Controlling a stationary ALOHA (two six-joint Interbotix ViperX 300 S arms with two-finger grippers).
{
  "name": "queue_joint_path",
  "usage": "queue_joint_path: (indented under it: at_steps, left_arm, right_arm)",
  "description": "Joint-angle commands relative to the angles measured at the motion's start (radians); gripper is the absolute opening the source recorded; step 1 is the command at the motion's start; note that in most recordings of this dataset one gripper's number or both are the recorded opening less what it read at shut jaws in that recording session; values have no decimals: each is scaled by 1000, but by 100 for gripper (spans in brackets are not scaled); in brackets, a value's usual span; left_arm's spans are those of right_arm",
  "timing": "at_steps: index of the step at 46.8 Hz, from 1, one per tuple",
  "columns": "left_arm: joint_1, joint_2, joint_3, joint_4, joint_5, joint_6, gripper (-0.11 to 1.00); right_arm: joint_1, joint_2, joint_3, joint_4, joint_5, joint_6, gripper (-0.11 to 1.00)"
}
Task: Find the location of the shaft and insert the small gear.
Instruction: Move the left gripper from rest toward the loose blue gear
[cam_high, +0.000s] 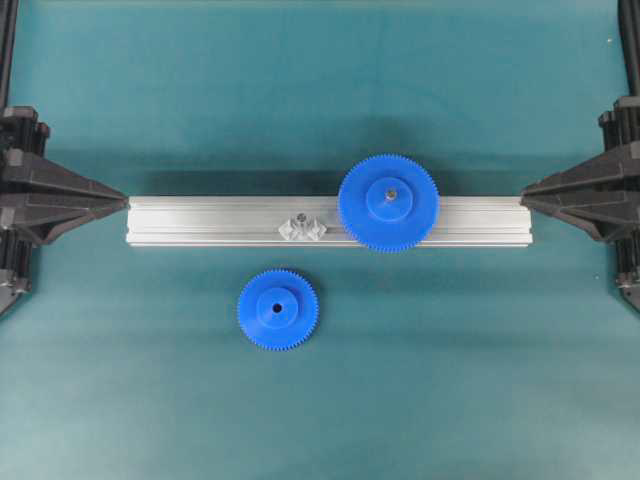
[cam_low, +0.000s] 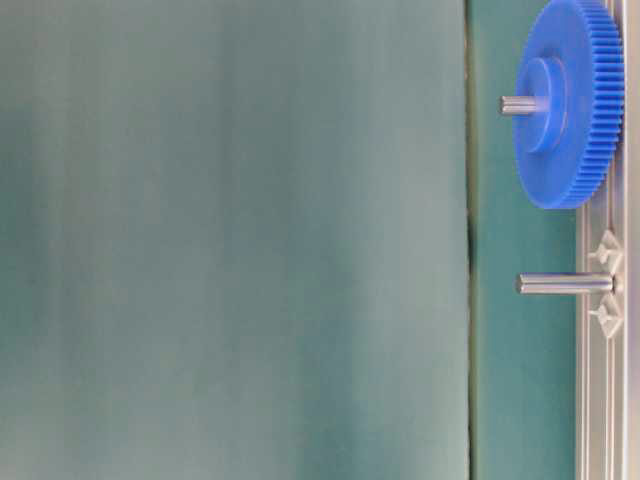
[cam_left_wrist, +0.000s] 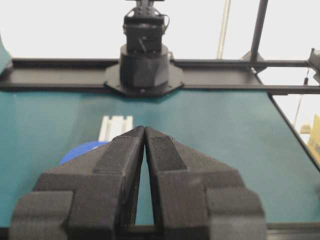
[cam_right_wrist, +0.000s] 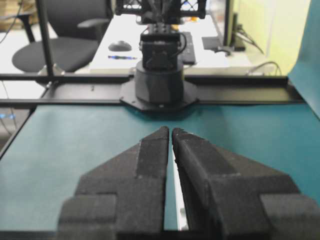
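The small gear (cam_high: 278, 309), bright blue with a dark centre hole, lies flat on the teal mat in front of the rail. The shaft (cam_high: 301, 217) (cam_low: 565, 284) is a thin silver pin standing bare on the aluminium rail (cam_high: 200, 221), with clear faceted pieces (cam_high: 303, 230) at its base. My left gripper (cam_high: 125, 203) (cam_left_wrist: 144, 129) sits at the rail's left end, shut on nothing. At the rail's right end my right gripper (cam_high: 523, 197) (cam_right_wrist: 170, 131) is also shut and empty. In the left wrist view a blue gear edge (cam_left_wrist: 82, 150) peeks past the fingers; which gear it is I cannot tell.
A larger blue gear (cam_high: 388, 202) (cam_low: 565, 105) sits on its own grey pin on the rail, right of the shaft. The rail (cam_low: 600, 380) runs between both grippers. Black frame bars and the opposite arm's base (cam_left_wrist: 144, 65) (cam_right_wrist: 160, 75) border the mat.
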Motion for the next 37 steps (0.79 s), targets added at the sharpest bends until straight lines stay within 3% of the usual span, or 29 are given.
queue_joint_path:
  at_steps: [1, 5, 7, 13, 26, 37]
  left_arm:
    - [-17, 11, -28, 9, -9, -31, 11]
    - [-26, 15, -26, 9, 0, -57, 2]
    - [-29, 20, -28, 9, 8, -67, -2]
    - [-32, 41, -38, 9, 29, -81, -2]
    - [-34, 115, -61, 14, 61, -152, -2]
    - [-57, 193, -92, 18, 97, -100, -2]
  right_arm:
    - [6, 17, 5, 9, -5, 2, 16]
    - [6, 21, 8, 32, -3, 14, 20]
    - [9, 26, 9, 37, 0, 26, 14]
    - [9, 44, 11, 35, 14, 63, 1]
    - [9, 77, 15, 35, 32, 75, 1]
    - [5, 74, 15, 35, 103, 77, 1]
